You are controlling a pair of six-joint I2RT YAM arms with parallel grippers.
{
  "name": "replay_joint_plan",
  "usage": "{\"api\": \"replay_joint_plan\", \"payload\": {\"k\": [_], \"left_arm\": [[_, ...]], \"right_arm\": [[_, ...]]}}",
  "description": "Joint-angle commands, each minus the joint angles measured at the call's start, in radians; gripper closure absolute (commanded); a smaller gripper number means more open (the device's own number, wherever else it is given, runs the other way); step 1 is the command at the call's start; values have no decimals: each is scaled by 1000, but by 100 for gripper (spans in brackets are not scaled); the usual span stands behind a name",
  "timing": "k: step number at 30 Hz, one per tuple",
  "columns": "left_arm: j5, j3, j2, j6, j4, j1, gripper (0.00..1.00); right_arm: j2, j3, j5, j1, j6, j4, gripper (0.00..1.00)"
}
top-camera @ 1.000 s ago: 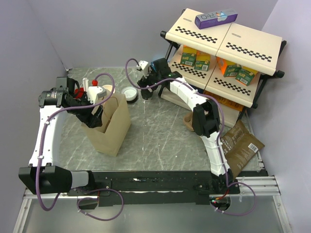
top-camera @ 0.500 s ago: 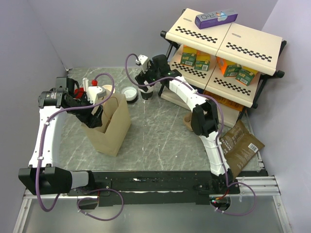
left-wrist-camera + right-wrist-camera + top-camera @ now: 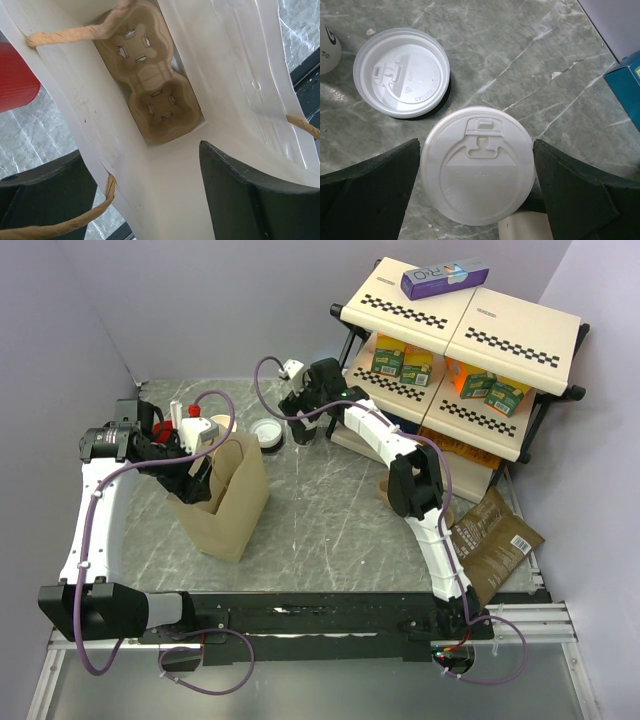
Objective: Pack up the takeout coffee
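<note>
Straddling the white-lidded dark paper cup (image 3: 479, 172), right claw (image 3: 477, 167), grip impossible to tell; left claw (image 3: 142, 165) spread astride brown paper bag (image 3: 228, 508) wall.

The counter (image 3: 330, 510) is a grey-green marbled slab with pale veins, set in a corner of plain lilac-grey walls (image 3: 200, 300) that rise at the back and along both sides. At the far right stands a three-tier rack (image 3: 470, 340) on a black frame, its cream shelf boards edged with black-and-white checker strips. Along the near edge runs a black bar (image 3: 300, 615), then a grey metal base (image 3: 330, 690). The light is soft and even, with faint shadows.
</note>
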Motion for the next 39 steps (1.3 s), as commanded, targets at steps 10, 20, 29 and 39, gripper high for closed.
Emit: {"api": "replay_joint_plan", "payload": {"k": [10, 20, 29, 39], "left_arm": [[41, -9, 13, -1, 16, 4, 19], [66, -33, 8, -4, 45, 4, 20], [86, -85, -18, 15, 77, 4, 19], [129, -113, -30, 9, 134, 2, 19]], "right_arm": [[-8, 8, -6, -8, 21, -33, 15], [-99, -64, 0, -1, 23, -51, 27], [-257, -208, 31, 22, 23, -90, 28], [-593, -639, 5, 70, 34, -58, 30]]}}
